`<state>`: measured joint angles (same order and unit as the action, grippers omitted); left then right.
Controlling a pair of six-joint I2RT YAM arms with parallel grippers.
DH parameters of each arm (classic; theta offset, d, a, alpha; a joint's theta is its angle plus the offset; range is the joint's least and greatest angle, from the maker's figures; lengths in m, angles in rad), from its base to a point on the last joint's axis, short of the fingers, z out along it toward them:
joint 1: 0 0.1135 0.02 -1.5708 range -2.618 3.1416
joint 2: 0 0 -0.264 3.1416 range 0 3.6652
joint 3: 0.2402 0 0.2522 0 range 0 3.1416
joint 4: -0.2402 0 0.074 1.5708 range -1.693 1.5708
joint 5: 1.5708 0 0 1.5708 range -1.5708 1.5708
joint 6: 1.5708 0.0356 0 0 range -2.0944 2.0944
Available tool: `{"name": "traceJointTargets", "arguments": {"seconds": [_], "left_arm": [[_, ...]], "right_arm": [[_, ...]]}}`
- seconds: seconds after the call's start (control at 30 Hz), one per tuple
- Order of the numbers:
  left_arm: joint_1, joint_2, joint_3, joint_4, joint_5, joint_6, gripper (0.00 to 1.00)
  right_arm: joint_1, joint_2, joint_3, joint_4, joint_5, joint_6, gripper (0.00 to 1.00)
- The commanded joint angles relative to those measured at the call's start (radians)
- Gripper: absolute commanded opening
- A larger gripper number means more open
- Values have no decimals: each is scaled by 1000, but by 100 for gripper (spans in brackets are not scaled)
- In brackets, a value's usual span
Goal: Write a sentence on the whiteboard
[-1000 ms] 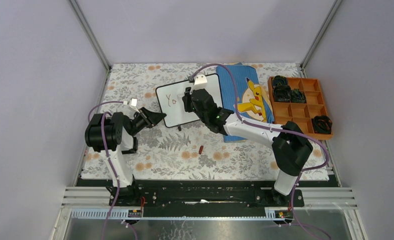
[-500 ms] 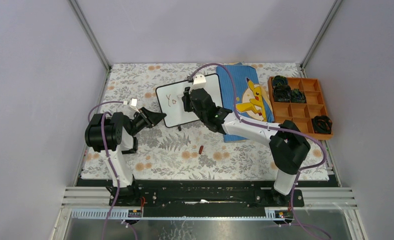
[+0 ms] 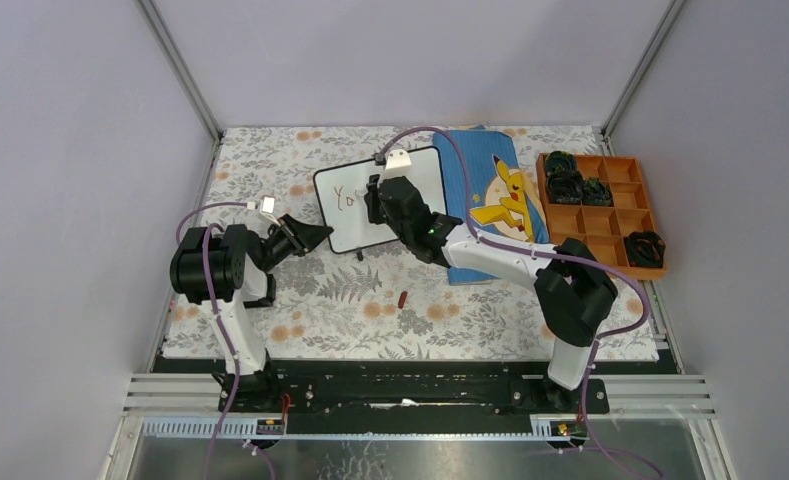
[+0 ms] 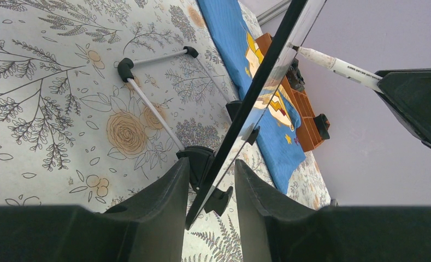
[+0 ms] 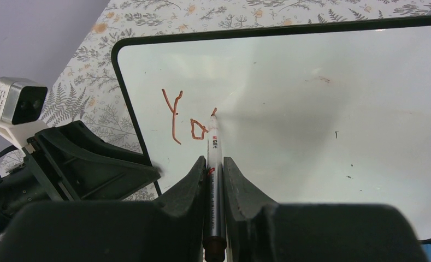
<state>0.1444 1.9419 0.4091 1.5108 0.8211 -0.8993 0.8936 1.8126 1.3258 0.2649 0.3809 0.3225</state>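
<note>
The whiteboard (image 3: pixel 345 228) stands tilted on the floral mat, and its face fills the right wrist view (image 5: pixel 311 109). Red-brown letters "Yo" (image 5: pixel 186 123) are at its upper left. My right gripper (image 5: pixel 212 161) is shut on a white marker (image 5: pixel 213 144) whose tip touches the board just right of the "o", at a short fresh stroke. In the top view this gripper (image 3: pixel 375 195) is over the board's middle. My left gripper (image 3: pixel 315 235) is part open round the board's lower left corner; the thin black edge (image 4: pixel 257 93) runs between its fingers (image 4: pixel 211 162).
A blue cloth with a yellow cartoon figure (image 3: pixel 500 200) lies right of the board. An orange compartment tray (image 3: pixel 615 210) with black items is at the far right. A small red-brown cap (image 3: pixel 402 298) lies on the mat. The board's wire stand (image 4: pixel 153 109) rests behind it.
My right arm has shifted slightly left along the board with the marker. The left gripper and the board have stayed put.
</note>
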Motion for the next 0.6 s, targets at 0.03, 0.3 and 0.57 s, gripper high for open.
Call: {"name": "traceJointTargets", "arguments": {"seconds": [0.03, 0.3, 0.57], "left_arm": [[-7, 3, 14, 25, -2, 18, 43], [-8, 3, 14, 22, -2, 18, 40], [-9, 3, 16, 20, -1, 19, 36]], "right_arm": [[-10, -15, -4, 17, 20, 12, 0], [-10, -37, -55, 18, 36, 23, 0], [-11, -57, -89, 23, 54, 23, 0]]}}
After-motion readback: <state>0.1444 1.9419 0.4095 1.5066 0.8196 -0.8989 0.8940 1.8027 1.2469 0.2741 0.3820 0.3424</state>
